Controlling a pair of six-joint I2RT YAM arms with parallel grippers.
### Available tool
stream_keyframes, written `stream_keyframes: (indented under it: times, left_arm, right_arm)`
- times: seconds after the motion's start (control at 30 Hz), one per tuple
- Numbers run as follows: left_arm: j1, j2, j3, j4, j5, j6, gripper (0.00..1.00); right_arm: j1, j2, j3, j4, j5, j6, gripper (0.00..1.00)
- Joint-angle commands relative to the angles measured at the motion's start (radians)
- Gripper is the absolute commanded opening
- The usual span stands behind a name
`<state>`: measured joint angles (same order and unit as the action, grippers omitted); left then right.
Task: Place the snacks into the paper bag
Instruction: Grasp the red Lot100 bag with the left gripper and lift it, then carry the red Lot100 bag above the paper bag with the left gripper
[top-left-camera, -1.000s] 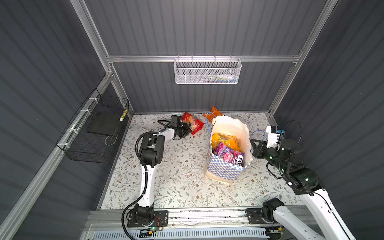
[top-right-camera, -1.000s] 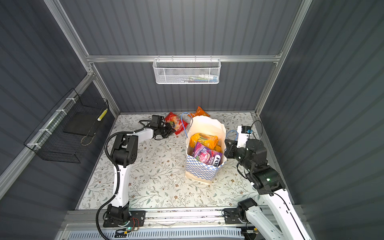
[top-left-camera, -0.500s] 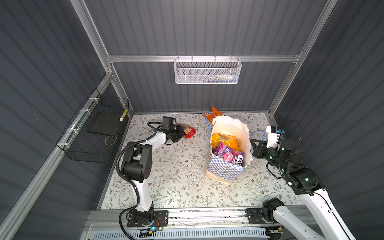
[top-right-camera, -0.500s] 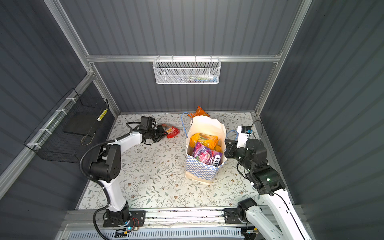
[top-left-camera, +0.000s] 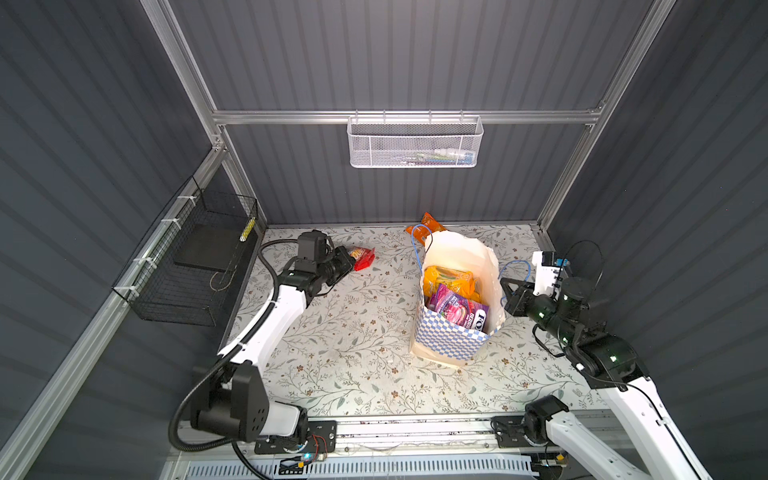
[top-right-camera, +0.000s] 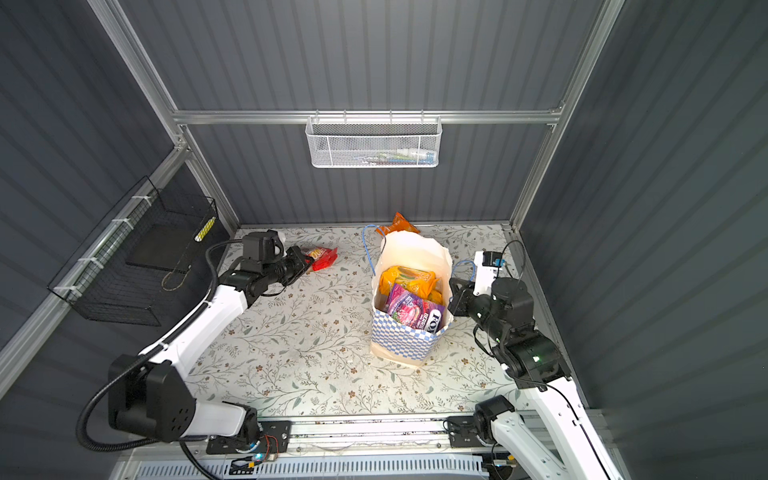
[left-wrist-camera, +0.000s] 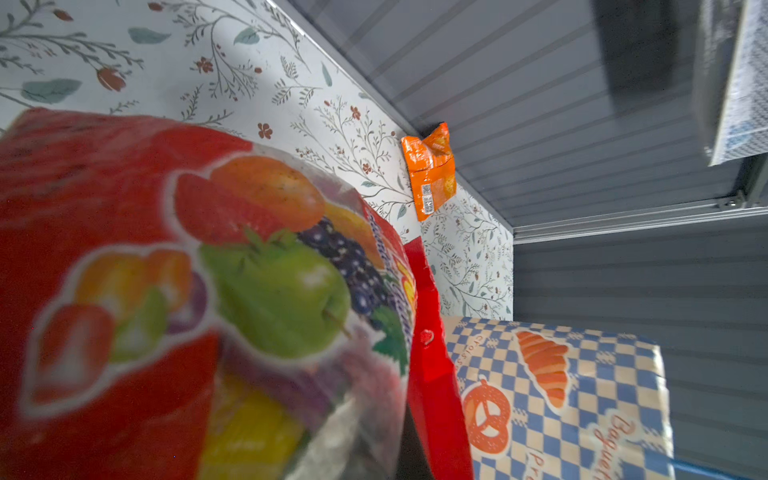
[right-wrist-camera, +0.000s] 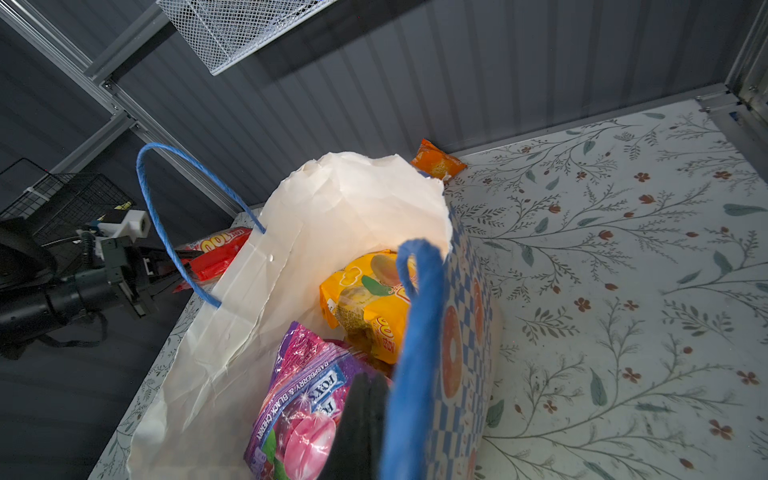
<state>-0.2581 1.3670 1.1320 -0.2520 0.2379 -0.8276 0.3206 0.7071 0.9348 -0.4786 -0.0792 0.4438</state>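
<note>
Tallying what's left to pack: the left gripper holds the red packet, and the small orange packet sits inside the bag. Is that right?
Not quite. The small orange packet is not inside the bag; it lies on the table behind it, as both top views show. The left gripper does hold the red packet.

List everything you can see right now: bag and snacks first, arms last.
paper bag: one, white with blue checks, upright, right of the table's middle
yellow-orange packet: at least one, inside the bag
purple-pink packet: one, FOX'S, inside the bag
red packet: one, red, in the left tool, left of the bag
small orange packet: one, orange, on the table behind the bag
white mesh basket: one, white, on the back rail
black wire basket: one, black, on the left wall
table: one, floral cover
left tool: black, shut on the red packet
right tool: black, shut on the bag's right handle
</note>
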Motion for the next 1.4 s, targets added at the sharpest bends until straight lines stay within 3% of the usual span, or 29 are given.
stream_keyframes:
  times: [0.0,0.23,0.57,0.83,1.13,1.37]
  left_arm:
    - [0.003,-0.084,0.023,0.009,-0.004,0.05,0.0]
    - [-0.058,-0.179,0.152,-0.072,0.004,0.096,0.0]
    - [-0.222,-0.183,0.423,-0.126,-0.038,0.134,0.0]
    - [-0.309,-0.069,0.632,-0.145,-0.047,0.173,0.0]
    - [-0.537,0.125,0.856,-0.18,-0.119,0.265,0.0]
    - [-0.673,0.254,0.921,-0.195,-0.163,0.303,0.0]
  right_arm:
    - [0.001,0.002,-0.014,0.008,0.001,-0.008,0.0]
    - [0.003,-0.001,-0.013,0.006,0.005,-0.012,0.0]
    - [0.002,-0.014,-0.013,0.007,0.007,-0.016,0.0]
    - [0.004,-0.017,-0.014,0.008,0.013,-0.017,0.0]
    - [0.005,-0.018,-0.013,0.007,0.013,-0.019,0.0]
    - [0.006,-0.026,-0.013,0.004,0.014,-0.021,0.0]
